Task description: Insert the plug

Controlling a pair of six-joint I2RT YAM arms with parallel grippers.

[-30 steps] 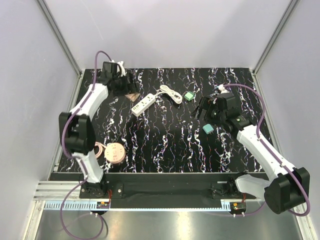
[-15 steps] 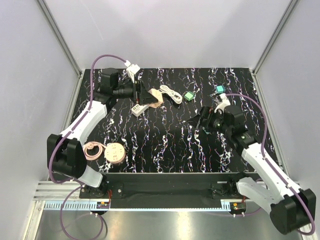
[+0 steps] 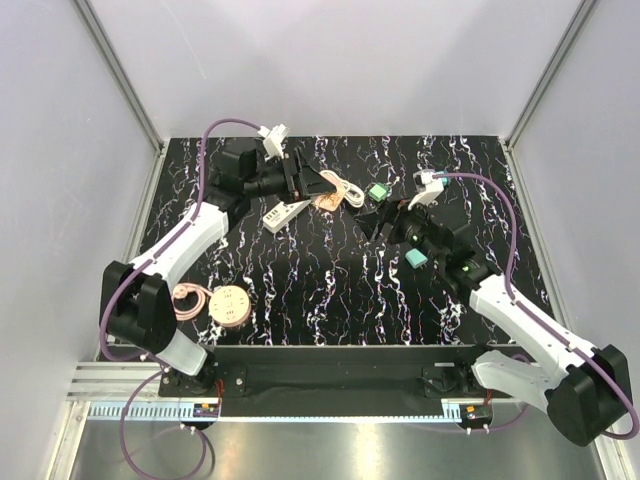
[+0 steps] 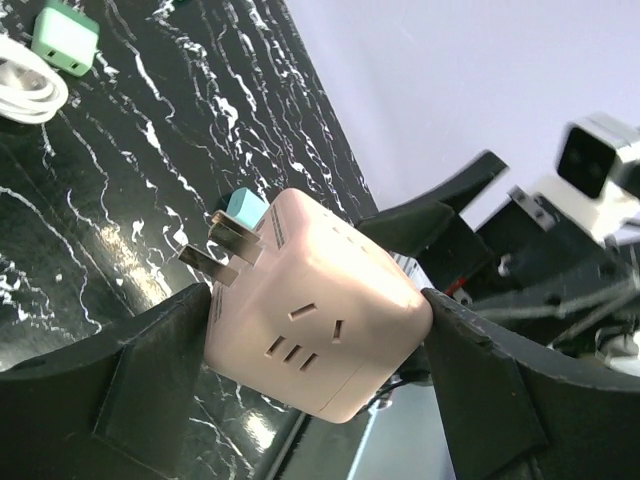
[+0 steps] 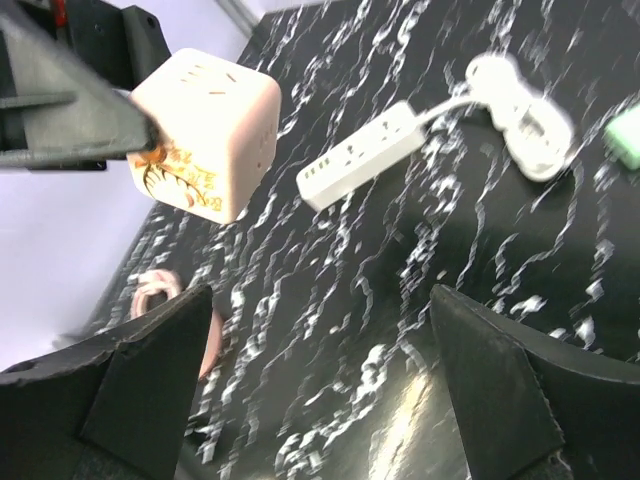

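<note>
Pink cube plug (image 4: pixel 330 320) sits clamped in the left gripper (image 3: pixel 318 187), held above the table (image 3: pixel 330 290) near its far edge. Right gripper (image 5: pixel 320 330) hangs nearby, jaws spread wide, empty.

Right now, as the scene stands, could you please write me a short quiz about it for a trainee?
1. True or false: the left gripper holds the pink cube adapter.
2. Where does the white power strip lie? A on the table; B in the left gripper; C on top of the adapter.
3. Fill in: the jaws of the right gripper stand ____.
Key: 1 true; 2 A; 3 open.
</note>
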